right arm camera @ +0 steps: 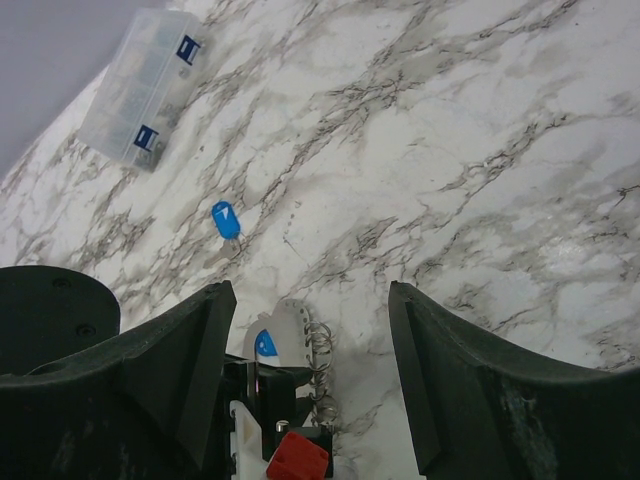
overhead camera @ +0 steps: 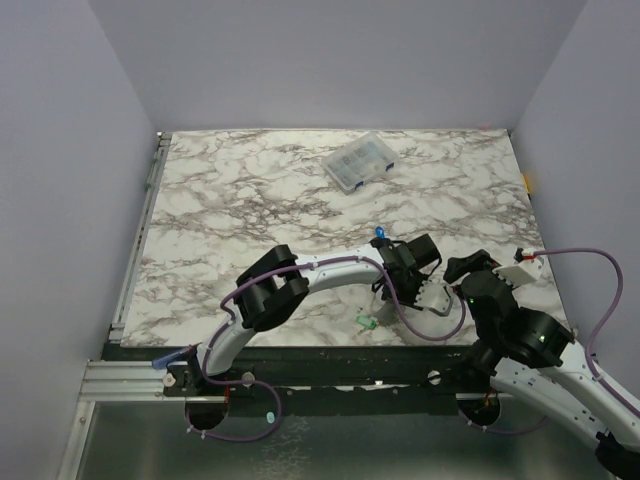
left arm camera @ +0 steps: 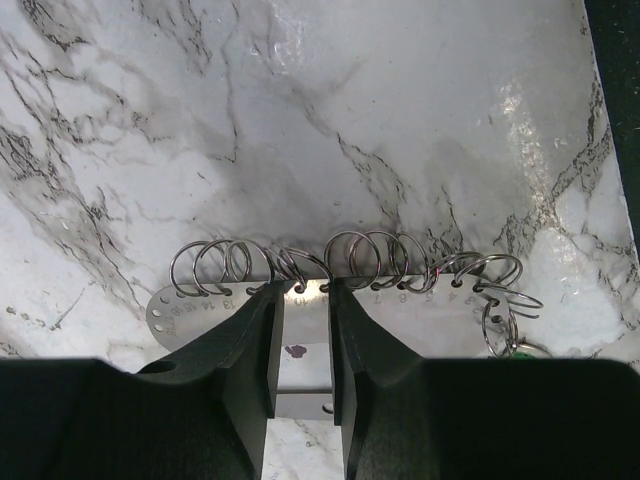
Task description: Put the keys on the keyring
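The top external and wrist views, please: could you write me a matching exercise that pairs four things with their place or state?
Things:
1. clear box
2. loose blue key
3. left claw
4. right claw

Place or state:
A. open, holding nothing
B. far part of the table
C. slightly open over the ringed metal plate
D. lying flat, midway down the table

Pairs: 1-B, 2-D, 3-C, 4-A

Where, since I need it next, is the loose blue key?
In the right wrist view, the loose blue key lies on the marble table left of centre, between the clear box farther back and the ring-lined metal plate nearer.
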`<state>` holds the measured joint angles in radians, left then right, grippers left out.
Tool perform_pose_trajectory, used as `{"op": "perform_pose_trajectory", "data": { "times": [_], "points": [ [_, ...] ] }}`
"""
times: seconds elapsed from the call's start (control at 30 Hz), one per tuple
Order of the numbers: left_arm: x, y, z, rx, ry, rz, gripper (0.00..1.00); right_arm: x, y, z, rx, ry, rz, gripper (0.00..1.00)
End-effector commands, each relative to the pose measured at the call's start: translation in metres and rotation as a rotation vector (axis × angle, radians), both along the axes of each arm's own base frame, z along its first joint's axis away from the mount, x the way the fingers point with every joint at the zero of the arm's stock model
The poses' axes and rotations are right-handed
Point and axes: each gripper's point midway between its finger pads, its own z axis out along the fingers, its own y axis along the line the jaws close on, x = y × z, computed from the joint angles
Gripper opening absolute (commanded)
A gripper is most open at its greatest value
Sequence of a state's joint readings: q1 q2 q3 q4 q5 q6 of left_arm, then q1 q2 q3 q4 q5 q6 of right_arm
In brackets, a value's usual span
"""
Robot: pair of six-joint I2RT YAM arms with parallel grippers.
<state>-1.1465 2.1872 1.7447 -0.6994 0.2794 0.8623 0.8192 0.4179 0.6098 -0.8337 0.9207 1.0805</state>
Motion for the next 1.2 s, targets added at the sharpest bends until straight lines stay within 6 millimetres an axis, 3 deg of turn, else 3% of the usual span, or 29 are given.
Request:
{"op": "perform_pose_trajectory", "data": {
  "times": [0.0, 1.17],
  "points": [
    [0.0, -0.002, 0.007, -0.002, 0.016, 0.016, 0.31, 0.001, 0.002, -0.001, 0.004, -0.005, 0.008, 0.73],
    [0.016, -0.02, 0.006, -0.028, 0.003, 0.131, 0.31, 0.002, 0.004, -0.001, -0.004, -0.006, 0.021, 0.73]
  ]
}}
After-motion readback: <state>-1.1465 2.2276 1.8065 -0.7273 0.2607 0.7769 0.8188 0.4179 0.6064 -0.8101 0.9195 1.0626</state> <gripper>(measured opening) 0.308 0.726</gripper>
